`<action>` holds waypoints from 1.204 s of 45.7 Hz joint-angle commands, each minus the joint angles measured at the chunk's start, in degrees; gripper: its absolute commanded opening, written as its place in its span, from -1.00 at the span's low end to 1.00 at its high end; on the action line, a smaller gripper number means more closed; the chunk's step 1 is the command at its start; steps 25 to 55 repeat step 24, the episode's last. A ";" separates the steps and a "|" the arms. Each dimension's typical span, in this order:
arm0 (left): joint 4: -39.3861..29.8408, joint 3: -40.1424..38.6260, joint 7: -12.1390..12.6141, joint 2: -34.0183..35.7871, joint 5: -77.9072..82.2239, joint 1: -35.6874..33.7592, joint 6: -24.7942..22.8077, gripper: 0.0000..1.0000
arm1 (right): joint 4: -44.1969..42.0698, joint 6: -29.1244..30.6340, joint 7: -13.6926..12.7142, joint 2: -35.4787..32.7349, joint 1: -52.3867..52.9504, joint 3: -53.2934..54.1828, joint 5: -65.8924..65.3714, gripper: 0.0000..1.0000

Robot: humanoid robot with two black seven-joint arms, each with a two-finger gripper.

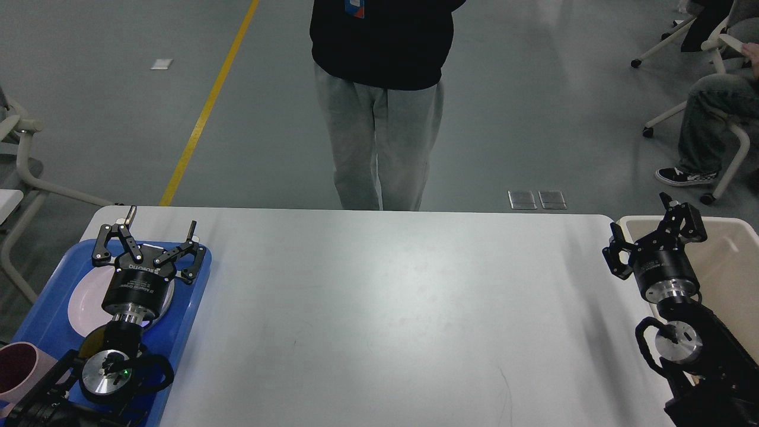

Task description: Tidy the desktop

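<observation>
The white desktop (379, 308) fills the middle of the head view, and its surface shows no loose items. My left gripper (161, 218) is open and empty, held above the blue tray (190, 314) at the desktop's left end. My right gripper (639, 213) is open and empty, over the desktop's right edge beside the cream bin (732, 261).
The tray holds a pale plate (80, 299), partly hidden by my left wrist, and a pink cup (18, 367) at its near corner. A person (379, 89) stands at the desktop's far edge. A seated person (711, 101) is at the back right, and a chair (24, 154) at the far left.
</observation>
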 commanded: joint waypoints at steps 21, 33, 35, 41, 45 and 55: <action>-0.03 0.00 0.00 0.00 0.00 0.01 0.00 0.93 | -0.91 7.24 -0.23 0.66 0.15 -0.91 0.28 1.00; 0.05 0.00 0.00 0.00 0.00 -0.07 0.00 0.93 | -0.99 7.33 -0.05 0.66 0.15 -0.91 0.19 1.00; 0.05 0.00 0.00 0.00 0.00 -0.07 0.00 0.93 | -0.99 7.33 -0.05 0.66 0.15 -0.91 0.19 1.00; 0.05 0.00 0.00 0.00 0.00 -0.07 0.00 0.93 | -0.99 7.33 -0.05 0.66 0.15 -0.91 0.19 1.00; 0.05 0.00 0.00 0.00 0.00 -0.07 0.00 0.93 | -0.99 7.33 -0.05 0.66 0.15 -0.91 0.19 1.00; 0.05 0.00 0.00 0.00 0.00 -0.07 0.00 0.93 | -0.99 7.33 -0.05 0.66 0.15 -0.91 0.19 1.00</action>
